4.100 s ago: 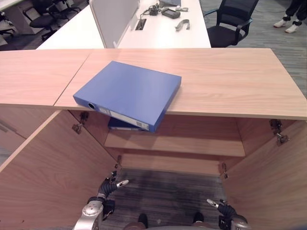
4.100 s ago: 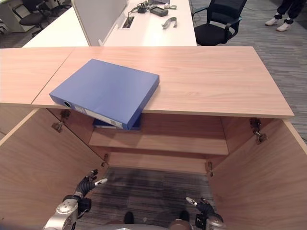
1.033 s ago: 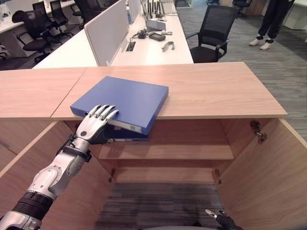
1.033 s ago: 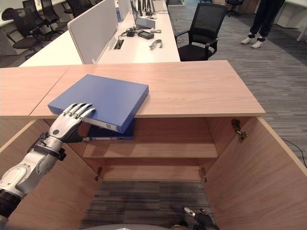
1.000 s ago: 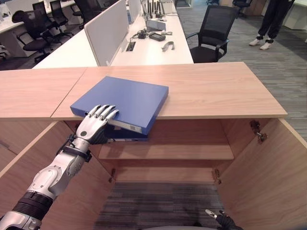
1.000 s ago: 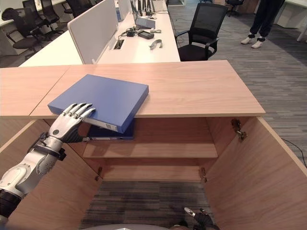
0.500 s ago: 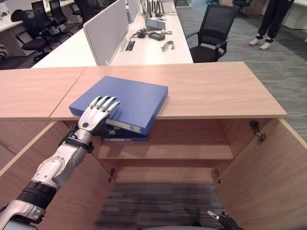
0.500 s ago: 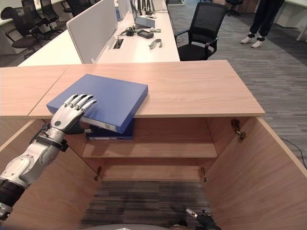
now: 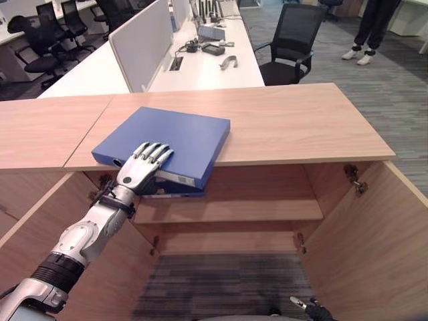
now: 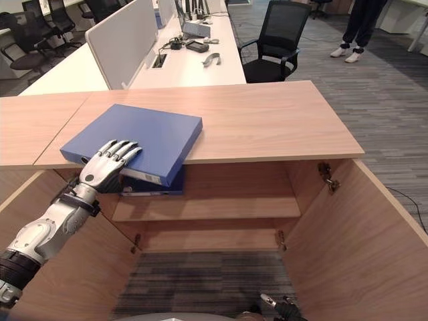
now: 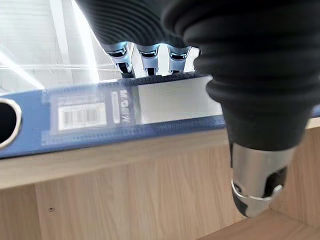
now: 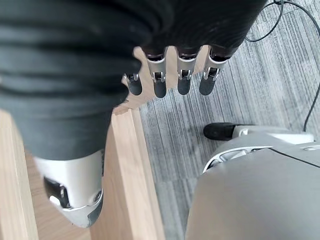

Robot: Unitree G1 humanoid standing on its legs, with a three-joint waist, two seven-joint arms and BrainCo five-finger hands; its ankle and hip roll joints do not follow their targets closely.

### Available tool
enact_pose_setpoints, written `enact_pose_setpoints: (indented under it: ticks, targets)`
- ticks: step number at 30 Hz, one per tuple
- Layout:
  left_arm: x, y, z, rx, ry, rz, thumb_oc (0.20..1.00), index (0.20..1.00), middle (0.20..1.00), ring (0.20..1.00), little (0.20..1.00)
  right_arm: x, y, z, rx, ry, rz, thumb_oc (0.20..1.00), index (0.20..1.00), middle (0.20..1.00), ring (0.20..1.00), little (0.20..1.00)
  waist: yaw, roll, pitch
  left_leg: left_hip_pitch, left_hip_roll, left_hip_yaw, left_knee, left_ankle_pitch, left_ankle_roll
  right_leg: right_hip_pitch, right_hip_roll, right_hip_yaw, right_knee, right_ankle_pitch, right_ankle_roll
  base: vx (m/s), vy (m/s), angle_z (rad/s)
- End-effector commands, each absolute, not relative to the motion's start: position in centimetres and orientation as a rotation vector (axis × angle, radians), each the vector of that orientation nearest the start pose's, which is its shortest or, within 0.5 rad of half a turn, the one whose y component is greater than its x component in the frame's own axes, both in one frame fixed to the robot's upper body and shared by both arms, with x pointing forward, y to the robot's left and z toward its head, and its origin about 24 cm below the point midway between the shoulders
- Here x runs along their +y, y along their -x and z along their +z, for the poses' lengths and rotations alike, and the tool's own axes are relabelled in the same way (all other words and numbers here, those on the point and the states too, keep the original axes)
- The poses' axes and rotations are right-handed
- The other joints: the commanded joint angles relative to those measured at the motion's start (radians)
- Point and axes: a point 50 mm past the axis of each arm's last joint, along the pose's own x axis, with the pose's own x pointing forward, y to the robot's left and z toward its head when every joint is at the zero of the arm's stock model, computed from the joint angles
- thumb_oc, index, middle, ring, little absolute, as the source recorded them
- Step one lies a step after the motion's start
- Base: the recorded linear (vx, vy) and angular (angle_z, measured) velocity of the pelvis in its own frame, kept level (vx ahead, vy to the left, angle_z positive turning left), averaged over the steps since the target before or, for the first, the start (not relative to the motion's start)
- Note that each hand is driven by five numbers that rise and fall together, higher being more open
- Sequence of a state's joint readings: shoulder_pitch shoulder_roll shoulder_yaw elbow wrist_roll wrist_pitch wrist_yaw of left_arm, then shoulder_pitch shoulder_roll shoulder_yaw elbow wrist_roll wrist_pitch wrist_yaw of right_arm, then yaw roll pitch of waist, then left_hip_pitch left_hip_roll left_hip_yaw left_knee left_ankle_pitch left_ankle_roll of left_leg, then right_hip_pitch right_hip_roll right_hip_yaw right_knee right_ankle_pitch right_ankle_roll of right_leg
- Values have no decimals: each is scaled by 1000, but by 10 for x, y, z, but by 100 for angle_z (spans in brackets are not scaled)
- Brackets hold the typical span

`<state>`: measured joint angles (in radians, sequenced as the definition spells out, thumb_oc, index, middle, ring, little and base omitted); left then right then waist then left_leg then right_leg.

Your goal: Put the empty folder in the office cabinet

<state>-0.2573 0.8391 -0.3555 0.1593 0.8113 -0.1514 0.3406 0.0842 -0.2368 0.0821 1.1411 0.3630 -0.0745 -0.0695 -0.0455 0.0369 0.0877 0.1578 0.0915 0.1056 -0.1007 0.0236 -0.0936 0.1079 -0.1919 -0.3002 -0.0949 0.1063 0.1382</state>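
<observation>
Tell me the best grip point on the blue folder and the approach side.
Grip the blue folder at its spine corner overhanging the cabinet top, coming from the front: fingers above, thumb beneath. The left robot hand is already there, fingers flat on the cover.

folder (image 9: pixel 170 138) on cabinet (image 9: pixel 301 127) top — left side, overhanging front

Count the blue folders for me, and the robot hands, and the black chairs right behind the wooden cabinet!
Blue folders: 2, one on the cabinet top and one on the shelf underneath
Robot hands: 2, left hand and right hand
Black chairs right behind the cabinet: 1
Total: 5
</observation>
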Motion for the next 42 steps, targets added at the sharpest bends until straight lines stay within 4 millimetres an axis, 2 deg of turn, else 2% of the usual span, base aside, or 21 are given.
enact_pose_setpoints:
  ticks: [1, 4, 5, 6, 7, 8, 10, 17, 28, 31, 32, 33, 37, 38, 39, 41, 42]
  targets:
    - [224, -310, 143, -562, -1652, -5, 1000, 1000, 1000, 1000, 1000, -244, -104, -152, 1062, 5, -354, 1000, 1000, 1000, 1000, 1000, 3, -18, 35, 43, 14, 52, 13, -93, -24, 33, -16, 6, 18, -79, 70, 0, 0, 0]
    - [221, -312, 145, -575, -1644, 2, 1000, 1000, 1000, 1000, 1000, -245, -103, -153, 1068, 7, -357, 1000, 1000, 1000, 1000, 1000, -1, -17, 35, 43, 15, 55, 13, -93, -25, 33, -15, 8, 18, -80, 70, 0, 0, 0]
    - [220, -314, 147, -580, -1643, 5, 922, 922, 922, 922, 922, -246, -102, -153, 1072, 6, -364, 1000, 1000, 1000, 1000, 1000, -4, -16, 34, 44, 16, 58, 13, -92, -25, 32, -15, 9, 17, -80, 70, -6, 1, -5]
    - [220, -314, 147, -581, -1643, 5, 878, 878, 878, 878, 878, -246, -102, -153, 1072, 6, -364, 1000, 1000, 1000, 1000, 1000, -4, -16, 34, 44, 16, 58, 13, -92, -25, 32, -15, 10, 17, -80, 69, -5, 2, -5]
    - [219, -314, 146, -576, -1643, 1, 642, 642, 642, 642, 642, -246, -102, -153, 1073, 6, -363, 1000, 1000, 1000, 1000, 1000, -5, -16, 34, 45, 16, 58, 13, -92, -25, 32, -15, 10, 18, -80, 69, -4, -2, -5]
    - [219, -314, 145, -573, -1645, -2, 520, 520, 520, 520, 520, -245, -101, -153, 1074, 3, -363, 1000, 1000, 1000, 1000, 1000, -5, -16, 33, 45, 17, 59, 13, -92, -25, 32, -14, 11, 18, -80, 69, 0, 0, 0]
    - [219, -316, 144, -569, -1655, -11, 200, 200, 200, 200, 200, -245, -101, -153, 1072, -7, -365, 1000, 1000, 1000, 1000, 1000, -8, -15, 34, 46, 18, 61, 13, -92, -26, 30, -14, 13, 18, -80, 69, 0, 0, 0]
    - [221, -313, 142, -558, -1645, -15, 200, 200, 200, 200, 200, -246, -101, -153, 1072, -14, -378, 1000, 1000, 1000, 1000, 1000, -6, -17, 32, 43, 18, 62, 13, -91, -26, 29, -10, 14, 18, -82, 68, 0, 0, 0]
    - [221, -314, 150, -581, -1614, 16, 200, 200, 200, 200, 200, -243, -104, -153, 1067, -19, -370, 1000, 1000, 1000, 1000, 1000, -2, -22, 26, 47, 21, 59, 13, -90, -26, 36, -8, 11, 20, -85, 67, 0, 0, 0]
    - [222, -314, 162, -614, -1612, 52, 200, 200, 200, 200, 200, -242, -104, -153, 1066, -20, -367, 1000, 1000, 1000, 1000, 1000, -1, -21, 25, 47, 21, 58, 13, -89, -26, 40, -8, 10, 19, -86, 66, 0, 0, 0]
    - [221, -313, 175, -660, -1574, 101, 200, 200, 200, 200, 200, -241, -103, -154, 1071, -19, -364, 1000, 1000, 1000, 1000, 1000, 2, -22, 23, 47, 21, 56, 13, -88, -26, 41, -9, 8, 19, -87, 66, 0, 0, 0]
    - [221, -313, 175, -659, -1574, 101, 200, 200, 200, 200, 200, -241, -103, -154, 1071, -19, -364, 1000, 1000, 1000, 1000, 1000, 2, -22, 23, 47, 21, 56, 13, -88, -26, 41, -9, 8, 19, -87, 66, 0, 0, 0]
    - [218, -311, 210, -783, -1477, 230, 200, 200, 200, 200, 200, -239, -105, -154, 1070, -16, -357, 1000, 1000, 1000, 1000, 1000, 6, -20, 20, 44, 21, 51, 13, -85, -28, 42, -11, 5, 18, -87, 65, 0, 0, 0]
    - [218, -311, 210, -783, -1477, 230, 200, 200, 200, 200, 200, -239, -105, -154, 1070, -16, -357, 1000, 1000, 1000, 1000, 1000, 6, -20, 20, 44, 21, 51, 13, -85, -28, 42, -11, 5, 18, -87, 65, 0, 0, 0]
    - [216, -307, 227, -854, -1435, 277, 200, 200, 200, 200, 200, -238, -105, -154, 1072, -19, -355, 1000, 1000, 1000, 1000, 1000, 10, -20, 18, 44, 21, 49, 13, -85, -28, 43, -12, 5, 17, -87, 65, 0, 0, 0]
    - [216, -303, 244, -918, -1396, 329, 200, 200, 200, 200, 200, -236, -107, -154, 1068, -18, -343, 1000, 1000, 1000, 1000, 1000, 13, -19, 16, 43, 20, 47, 13, -85, -30, 43, -14, 1, 16, -85, 65, -9, -11, 2]
    - [216, -295, 260, -985, -1348, 372, 200, 200, 200, 200, 200, -236, -109, -154, 1068, -16, -335, 1000, 1000, 1000, 1000, 1000, 16, -17, 15, 42, 20, 48, 13, -83, -30, 42, -15, 1, 15, -83, 65, -15, -23, 5]
